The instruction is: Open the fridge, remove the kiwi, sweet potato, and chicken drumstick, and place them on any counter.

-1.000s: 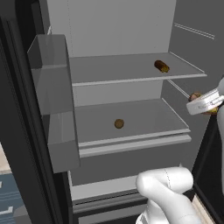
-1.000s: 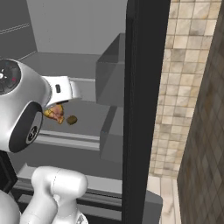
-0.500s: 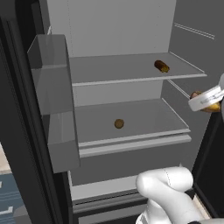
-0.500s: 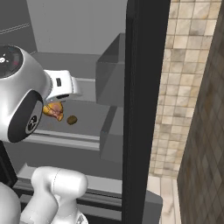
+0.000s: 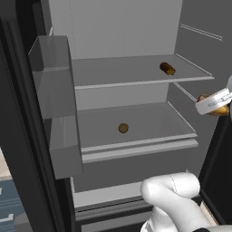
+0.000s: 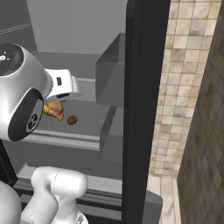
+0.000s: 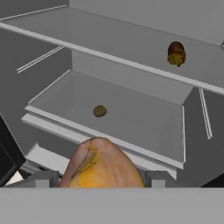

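Observation:
The fridge (image 5: 127,27) stands open, its light grey shelves bare but for two foods. On the upper shelf lies the sweet potato (image 5: 167,68) (image 7: 176,53). The round kiwi (image 5: 123,128) (image 6: 72,119) (image 7: 99,111) rests on the middle shelf. My gripper (image 5: 213,103) (image 6: 54,105) (image 7: 101,177) hangs at the right front of the middle shelf, shut on the golden chicken drumstick (image 5: 222,110) (image 6: 53,110) (image 7: 103,164), which bulges between the fingers (image 7: 46,178). A sliver of beige counter (image 5: 2,168) shows at the far left.
The left door's grey bins (image 5: 54,90) jut out beside the shelves. The black edge of the right door (image 6: 144,87) stands close to the arm, with a tiled wall (image 6: 192,87) beyond it. Blue-grey drawers (image 5: 9,208) sit below the counter sliver.
The hand has risen a little with the drumstick in its grip. The kiwi and the sweet potato lie where they were.

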